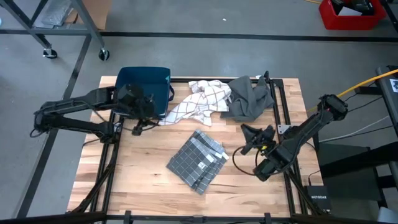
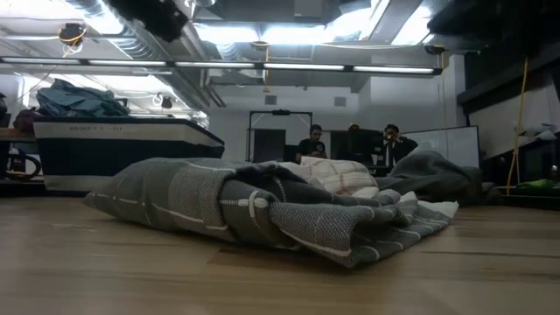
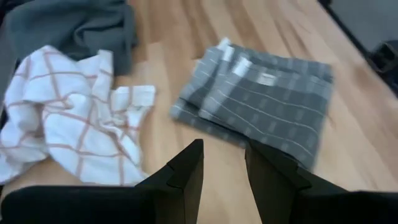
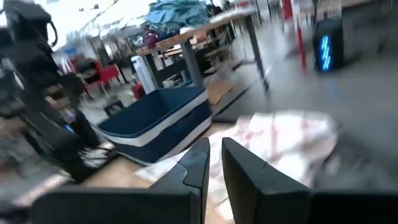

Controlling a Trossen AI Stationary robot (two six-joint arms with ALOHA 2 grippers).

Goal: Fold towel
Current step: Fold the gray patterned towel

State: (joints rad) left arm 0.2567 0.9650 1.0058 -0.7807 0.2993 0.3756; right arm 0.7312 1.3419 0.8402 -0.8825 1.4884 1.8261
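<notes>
high view: the grey towel (image 1: 199, 160) lies folded mid-table (image 1: 143, 168), between both arms. left end effector (image 1: 138, 129) hangs near the blue bin (image 1: 146, 84); right end effector (image 1: 250, 132) sits just right of the towel. a white cloth (image 1: 199, 102) and dark cloth (image 1: 249, 98) lie behind.

low view: towel (image 2: 262, 210) looks soft and limp, layers sagging; a corner or hem seems the best hold. arms barely show.

left wrist view: fingers (image 3: 189, 171) parted, grasping nothing.

right wrist view: fingers (image 4: 199, 165) nearly clenched, empty; the scene beyond is blurred.
</notes>
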